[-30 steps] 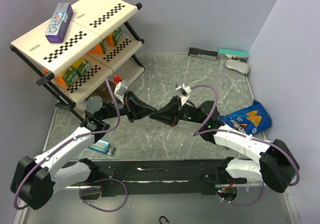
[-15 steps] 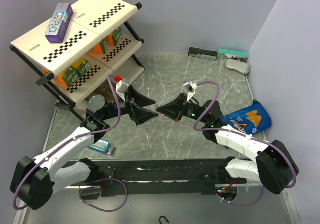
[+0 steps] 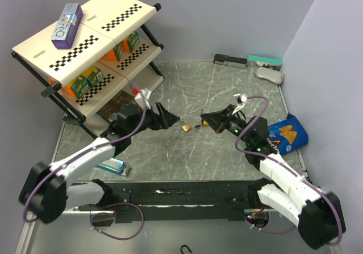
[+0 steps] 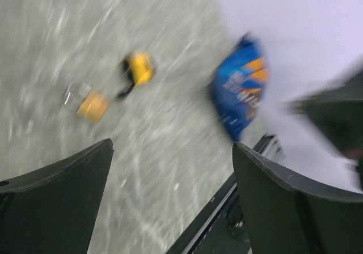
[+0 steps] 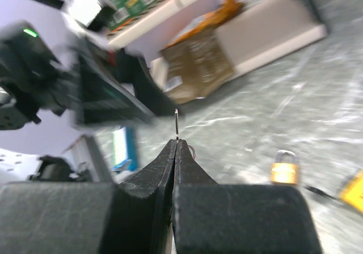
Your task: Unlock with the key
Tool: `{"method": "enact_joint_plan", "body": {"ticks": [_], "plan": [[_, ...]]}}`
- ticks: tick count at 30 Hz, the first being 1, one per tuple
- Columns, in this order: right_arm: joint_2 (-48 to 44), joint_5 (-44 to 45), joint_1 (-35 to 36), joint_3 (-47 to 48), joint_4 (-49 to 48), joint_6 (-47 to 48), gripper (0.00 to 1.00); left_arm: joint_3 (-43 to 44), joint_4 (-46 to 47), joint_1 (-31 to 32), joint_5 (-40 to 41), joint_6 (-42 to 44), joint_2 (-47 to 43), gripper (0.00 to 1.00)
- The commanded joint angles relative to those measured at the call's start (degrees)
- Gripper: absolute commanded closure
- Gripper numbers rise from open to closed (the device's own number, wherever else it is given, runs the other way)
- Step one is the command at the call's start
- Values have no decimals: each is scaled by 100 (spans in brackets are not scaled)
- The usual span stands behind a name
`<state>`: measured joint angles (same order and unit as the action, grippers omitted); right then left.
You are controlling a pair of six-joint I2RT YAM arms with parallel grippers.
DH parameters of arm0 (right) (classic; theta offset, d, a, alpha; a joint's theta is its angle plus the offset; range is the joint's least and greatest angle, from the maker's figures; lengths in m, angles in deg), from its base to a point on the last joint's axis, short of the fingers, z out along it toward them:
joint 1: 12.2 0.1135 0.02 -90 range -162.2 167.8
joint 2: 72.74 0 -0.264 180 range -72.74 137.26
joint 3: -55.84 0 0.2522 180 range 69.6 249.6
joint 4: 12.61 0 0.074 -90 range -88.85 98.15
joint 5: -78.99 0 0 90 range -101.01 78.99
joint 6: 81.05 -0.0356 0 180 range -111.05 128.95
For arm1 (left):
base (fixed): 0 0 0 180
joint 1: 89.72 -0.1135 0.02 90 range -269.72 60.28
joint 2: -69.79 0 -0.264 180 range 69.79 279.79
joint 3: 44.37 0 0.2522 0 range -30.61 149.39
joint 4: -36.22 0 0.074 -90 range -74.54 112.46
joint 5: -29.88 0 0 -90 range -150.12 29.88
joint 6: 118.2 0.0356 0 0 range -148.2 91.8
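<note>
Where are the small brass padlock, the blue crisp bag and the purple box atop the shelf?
small brass padlock (image 3: 185, 127): top view, on its body.
blue crisp bag (image 3: 289, 134): top view, its middle.
purple box (image 3: 67, 25): top view, its top face.

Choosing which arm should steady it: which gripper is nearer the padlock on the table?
Left, narrowly. The open left gripper sits just left of the padlock; the right gripper, shut on what looks like the key, is slightly farther off to its right.
</note>
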<state>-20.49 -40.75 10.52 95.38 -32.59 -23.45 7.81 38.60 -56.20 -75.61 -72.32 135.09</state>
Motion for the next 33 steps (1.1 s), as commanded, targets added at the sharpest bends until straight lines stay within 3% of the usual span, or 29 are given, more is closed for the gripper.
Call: {"method": "enact_joint_plan", "body": {"ticks": [1, 4, 14, 33], "plan": [[-838, 688, -223, -55, 1237, 726, 100, 271, -533, 321, 485, -536, 843, 10], [-1435, 794, -356, -126, 1624, 876, 100, 631, -691, 497, 617, -607, 1458, 9], [-2104, 829, -655, -328, 2248, 1227, 100, 1378, -559, 507, 749, -914, 3259, 7], [-2281, 829, -857, -469, 2345, 1412, 100, 2548, -849, 515, 942, -502, 4527, 6]]}}
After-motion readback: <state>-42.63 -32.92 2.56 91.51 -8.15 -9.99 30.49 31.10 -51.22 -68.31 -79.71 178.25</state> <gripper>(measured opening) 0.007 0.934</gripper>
